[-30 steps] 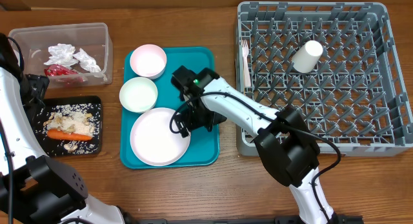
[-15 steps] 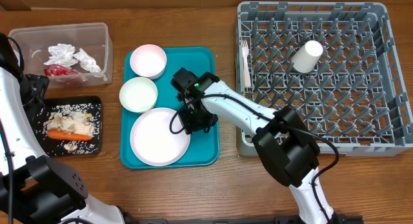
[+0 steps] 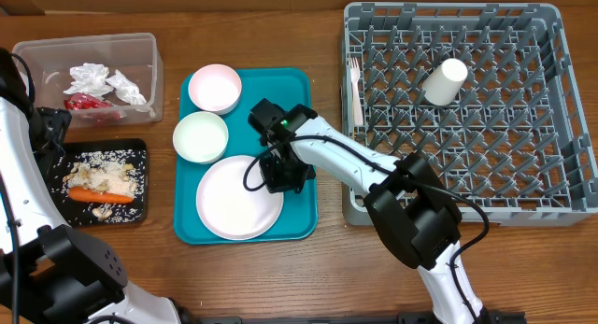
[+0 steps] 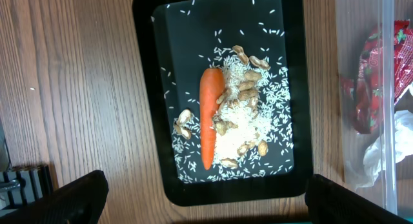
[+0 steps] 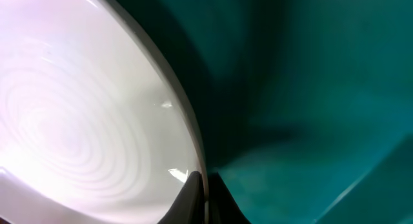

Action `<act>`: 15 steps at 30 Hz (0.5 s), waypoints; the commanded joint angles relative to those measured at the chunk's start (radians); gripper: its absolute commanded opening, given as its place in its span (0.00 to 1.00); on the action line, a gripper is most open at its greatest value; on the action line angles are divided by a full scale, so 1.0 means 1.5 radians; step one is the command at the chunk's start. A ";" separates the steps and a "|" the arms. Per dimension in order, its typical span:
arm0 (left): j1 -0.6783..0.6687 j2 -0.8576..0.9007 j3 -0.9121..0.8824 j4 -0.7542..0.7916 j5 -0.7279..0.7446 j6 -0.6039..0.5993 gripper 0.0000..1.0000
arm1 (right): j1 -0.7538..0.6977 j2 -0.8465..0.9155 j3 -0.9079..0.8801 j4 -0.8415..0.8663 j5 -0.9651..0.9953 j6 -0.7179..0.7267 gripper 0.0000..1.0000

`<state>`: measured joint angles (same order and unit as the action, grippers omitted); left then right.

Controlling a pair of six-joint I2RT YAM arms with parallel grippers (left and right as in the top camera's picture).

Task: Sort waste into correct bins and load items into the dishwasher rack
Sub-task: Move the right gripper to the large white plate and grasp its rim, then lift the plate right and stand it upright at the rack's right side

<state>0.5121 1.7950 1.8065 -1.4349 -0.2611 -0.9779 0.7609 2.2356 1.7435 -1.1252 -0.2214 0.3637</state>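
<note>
The right claw (image 3: 279,177) is pinched tight on the right rim of the white round plate (image 3: 234,198), which lies on the teal serving tray (image 3: 301,95). The left claw (image 4: 213,201) gapes wide above the black tray (image 4: 150,69) holding the carrot (image 4: 210,114) and rice (image 4: 242,130).

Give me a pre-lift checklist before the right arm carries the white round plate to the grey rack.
1. Grip: right gripper pinches the right rim of the white round plate: ok.
2. Plate surface free of scraps: ok.
3. Room in the large grey plastic dishwasher rack: only a small white cup and a white plastic fork are in it, and most slots are free: ok.
4. Gap between the plate and the nearer small white bowl: their rims look very close: cannot tell.
5. Left gripper out of the path, open above the shallow black tray: ok.
</note>
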 commanded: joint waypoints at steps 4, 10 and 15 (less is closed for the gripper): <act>-0.003 -0.011 -0.003 0.000 0.000 -0.014 1.00 | -0.007 -0.026 0.075 -0.073 0.021 0.000 0.04; -0.003 -0.011 -0.003 0.000 0.000 -0.014 1.00 | -0.038 -0.115 0.111 -0.138 0.102 0.000 0.04; -0.003 -0.011 -0.003 0.000 0.000 -0.014 1.00 | -0.099 -0.231 0.113 -0.170 0.232 0.008 0.04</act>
<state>0.5121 1.7950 1.8065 -1.4349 -0.2611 -0.9779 0.6773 2.0487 1.8679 -1.3670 -0.0360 0.3664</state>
